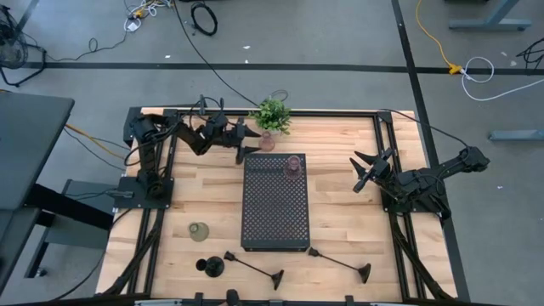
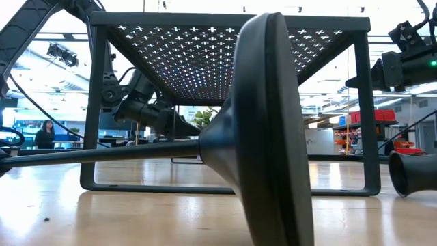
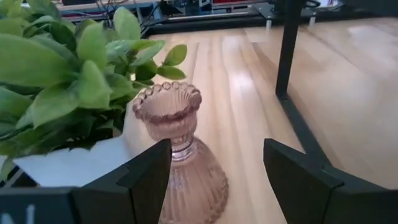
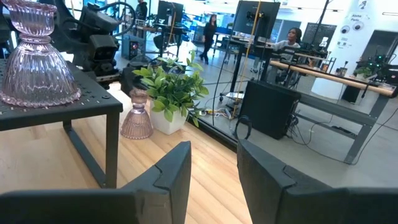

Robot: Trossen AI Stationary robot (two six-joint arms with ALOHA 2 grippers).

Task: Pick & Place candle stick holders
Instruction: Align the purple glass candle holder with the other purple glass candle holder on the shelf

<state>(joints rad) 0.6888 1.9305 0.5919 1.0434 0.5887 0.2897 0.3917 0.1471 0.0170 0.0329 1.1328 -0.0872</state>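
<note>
Grey workshop floor with loose cables around a pale wooden table (image 1: 340, 161); in the right wrist view, people show far off among desks in the room beyond.

Black perforated tray (image 1: 274, 208) stands raised on legs at table centre. One pink glass holder (image 1: 294, 166) sits upright on its far end, near the corner.

Second pink glass holder (image 3: 180, 155) stands upright on the wood just beside the potted plant (image 1: 272, 114), off the tray's far left corner. Left gripper (image 1: 247, 146) is right at it: fingers (image 3: 146, 177) spread wide, the holder's lower body not yet between them, not closed on it. Contact with the glass cannot be told. Nothing lifted.

Olive-green glass holder (image 1: 198, 230) stands alone on the wood left of the tray, well apart from the gripper.

Along the near edge: a short black holder (image 1: 212, 267), a long-stemmed black holder (image 1: 255, 269) lying on its side, and another long-stemmed black holder (image 1: 340, 261) lying right of the tray's near corner. In the low view a black base fills the foreground.

Right gripper (image 1: 364, 172) waits over the wood right of the tray, fingers parted, holding nothing.
</note>
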